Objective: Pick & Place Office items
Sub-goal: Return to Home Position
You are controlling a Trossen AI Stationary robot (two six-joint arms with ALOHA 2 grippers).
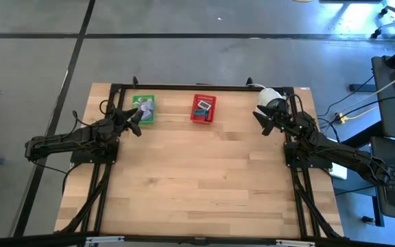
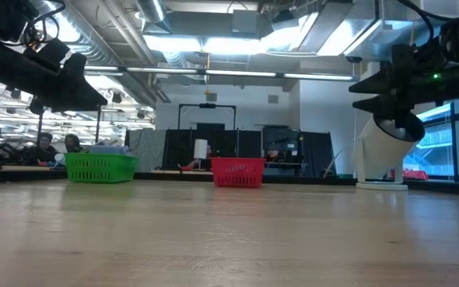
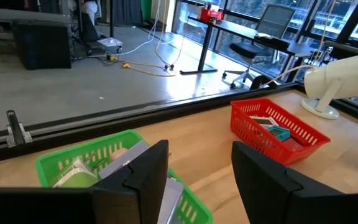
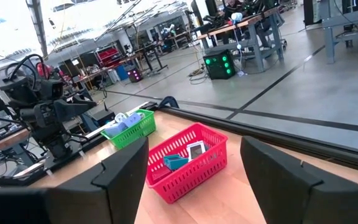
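The office items lie in two mesh baskets at the table's far side. The green basket (image 1: 143,108) holds lavender, white and pale green pieces (image 3: 126,158). The red basket (image 1: 204,108) holds a teal piece (image 4: 176,161) and a white-framed piece (image 4: 196,149). My left gripper (image 1: 136,125) is open and empty, raised just near-side of the green basket (image 3: 73,155). My right gripper (image 1: 263,121) is open and empty, raised at the far right, facing the red basket (image 4: 188,163) from its right.
A white round cup-like thing (image 1: 271,98) stands on the table at the far right corner, just beyond my right gripper; it also shows in the low view (image 2: 381,155). A black frame rail (image 1: 204,87) runs along the far edge. Bare wood (image 1: 204,178) spreads toward the near edge.
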